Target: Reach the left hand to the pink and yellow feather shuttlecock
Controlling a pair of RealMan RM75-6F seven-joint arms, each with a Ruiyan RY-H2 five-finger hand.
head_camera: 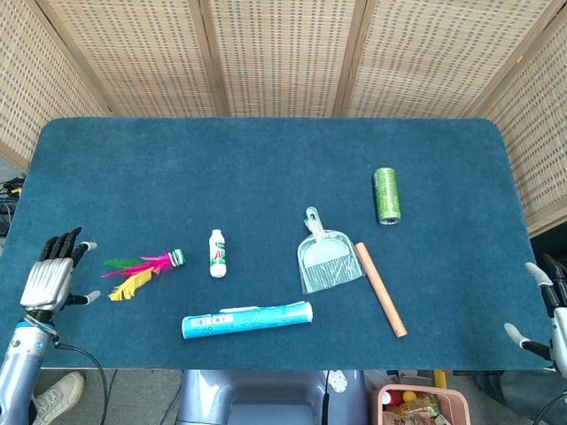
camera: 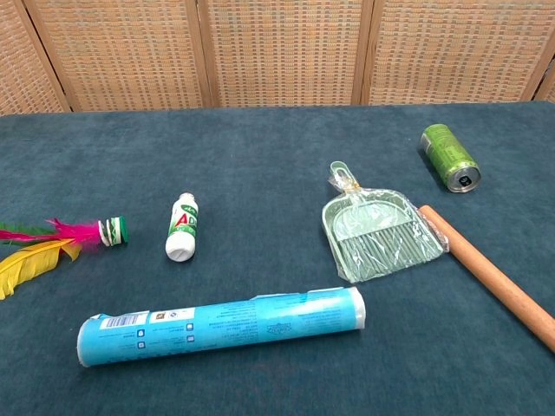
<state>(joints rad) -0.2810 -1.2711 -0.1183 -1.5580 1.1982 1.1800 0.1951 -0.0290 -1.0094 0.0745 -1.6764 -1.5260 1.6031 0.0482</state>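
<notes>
Head view first: the pink and yellow feather shuttlecock [head_camera: 142, 271] lies flat on the blue worktop [head_camera: 266, 168], near its left edge, with its green cap pointing at a small white bottle [head_camera: 217, 252]. The left robot hand [head_camera: 51, 276] is over the worktop's left edge, near the feather tips but not touching them. Its fingers are spread apart and it holds nothing. I think the reach is partly done: the last short bit to the feathers is left. The right robot hand [head_camera: 547, 310] sits far off at the right edge, well apart from everything, fingers apart and holding nothing.

Chest view next: the shuttlecock [camera: 52, 243] shows at the far left, feathers running off the picture. No robot hand shows in this view, so the left robot hand is not yet over the toy's cap end. A long blue tube [camera: 221, 325] lies nearby, closer to the robot.
</notes>
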